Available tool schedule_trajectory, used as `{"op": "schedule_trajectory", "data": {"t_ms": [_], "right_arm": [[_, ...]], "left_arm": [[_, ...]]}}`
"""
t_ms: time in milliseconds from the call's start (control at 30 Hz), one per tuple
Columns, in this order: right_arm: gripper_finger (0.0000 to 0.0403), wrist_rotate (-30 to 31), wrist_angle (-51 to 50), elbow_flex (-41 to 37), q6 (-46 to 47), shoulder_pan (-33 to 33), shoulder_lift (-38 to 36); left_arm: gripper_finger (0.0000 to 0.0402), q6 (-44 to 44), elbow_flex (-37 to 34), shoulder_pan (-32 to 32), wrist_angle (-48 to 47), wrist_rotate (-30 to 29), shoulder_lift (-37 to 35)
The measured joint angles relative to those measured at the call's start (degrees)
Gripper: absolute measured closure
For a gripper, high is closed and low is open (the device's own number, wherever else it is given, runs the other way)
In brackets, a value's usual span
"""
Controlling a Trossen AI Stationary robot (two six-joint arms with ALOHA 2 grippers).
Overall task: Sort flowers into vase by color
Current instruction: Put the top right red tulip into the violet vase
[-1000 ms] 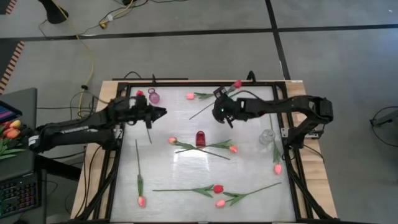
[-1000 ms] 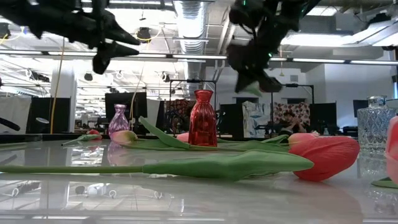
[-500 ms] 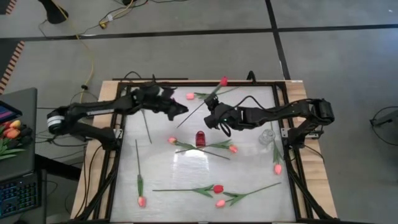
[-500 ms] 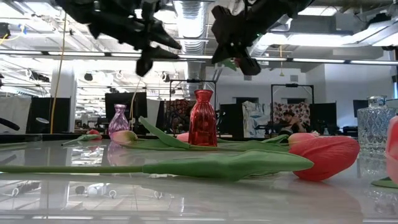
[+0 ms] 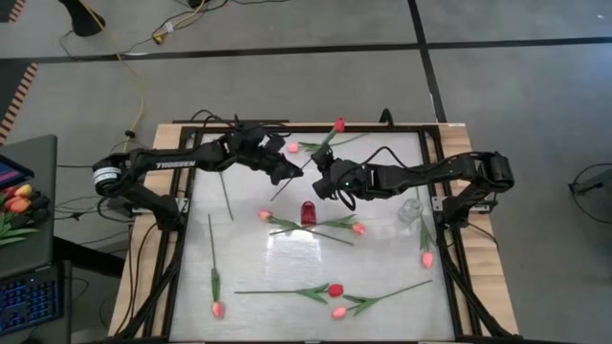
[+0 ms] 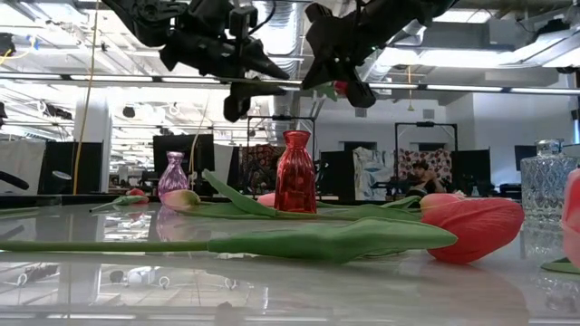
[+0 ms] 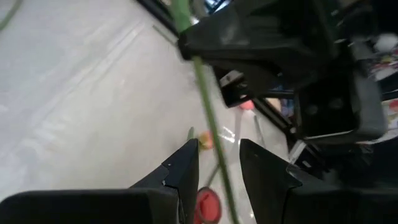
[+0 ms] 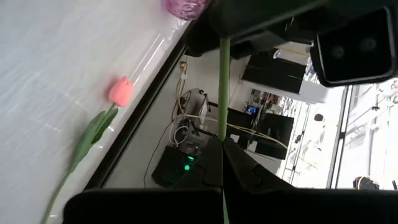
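My right gripper is shut on a red tulip held in the air above the table's far middle. The tulip's head points at the far edge, and its stem slants toward the near left. My left gripper is open, with one finger on each side of that stem below the right gripper's hold. In the left wrist view a gap shows on both sides of the stem. The red vase stands just near of both grippers. Several other tulips lie on the table. My right gripper pinches the red tulip's stem between its two shut fingers, about midway along, with the fingers across it. The tulip is lifted clear of the table. Its head is toward the far edge and its bare lower stem sticks out toward my left gripper.
A purple vase stands at the far left and a clear glass vase at the right. Loose tulips lie at the far edge, crossed beside the red vase, by the right rim and along the near side. A bunch lies off the table to the left.
My left gripper has swung from the far left toward the table's right, up to the stem held by my right gripper, and now straddles it. My right gripper has shifted a little left and turned, bringing the tulip's head more toward the far edge.
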Motion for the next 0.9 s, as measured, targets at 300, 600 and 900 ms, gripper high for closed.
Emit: {"op": "schedule_trajectory", "data": {"t_ms": [300,600,900], "right_arm": [[0.0383,-3.08,2.06,0.00,-2.64,0.00,0.02],[0.0382,-6.21,2.20,0.00,-4.36,0.40,0.02],[0.0377,-8.07,2.14,0.00,-4.53,0.91,0.04]], "left_arm": [[0.0297,-0.29,0.09,0.16,0.81,0.20,-0.02],[0.0333,-0.22,0.09,0.15,0.80,1.01,-0.02],[0.0397,0.48,0.07,0.15,0.58,1.06,-0.07]]}}
